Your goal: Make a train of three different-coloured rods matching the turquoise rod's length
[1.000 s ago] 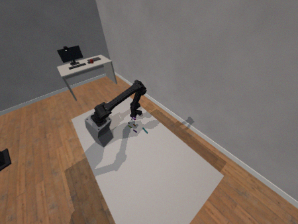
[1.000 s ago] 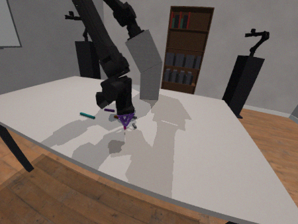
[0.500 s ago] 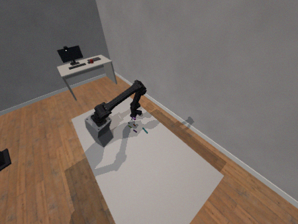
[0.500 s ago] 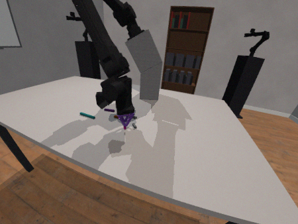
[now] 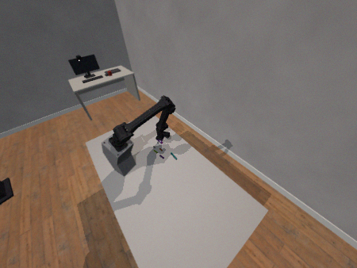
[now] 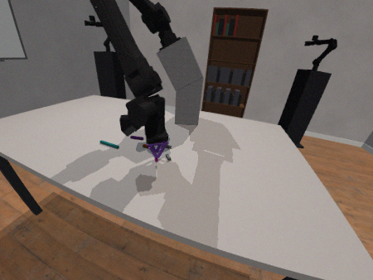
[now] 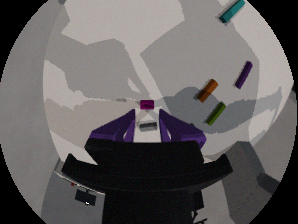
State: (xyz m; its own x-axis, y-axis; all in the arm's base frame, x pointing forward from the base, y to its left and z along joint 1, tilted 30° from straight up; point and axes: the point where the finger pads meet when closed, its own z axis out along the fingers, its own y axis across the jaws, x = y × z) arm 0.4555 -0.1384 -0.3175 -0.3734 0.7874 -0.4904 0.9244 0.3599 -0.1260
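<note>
The pincer [image 5: 159, 141] [image 6: 157, 157] [image 7: 147, 112] is partly open over the counter [image 5: 186, 198] [image 6: 265, 178] [image 7: 107, 60], its fingers gripping nothing. In the wrist view the magenta rod [image 6: 156, 160] [image 7: 146, 104] shows just beyond the fingertips, and the grey rod [image 6: 167, 157] [image 7: 148, 126] shows between the fingers. Off to one side lie the orange rod [image 5: 160, 149] [image 6: 145, 146] [image 7: 207, 90] and lime rod [image 5: 155, 151] [image 7: 216, 114], near each other but apart, then the purple rod [image 5: 162, 156] [image 6: 137, 137] [image 7: 243, 75]. The turquoise rod [image 5: 174, 156] [image 6: 109, 144] [image 7: 232, 11] lies farthest out.

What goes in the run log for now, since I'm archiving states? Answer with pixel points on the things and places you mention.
black gripper [image 6: 157, 159] [image 7: 147, 112]: open | lime rod [image 7: 216, 114]: on table, apart | three-rod train: not formed
</note>
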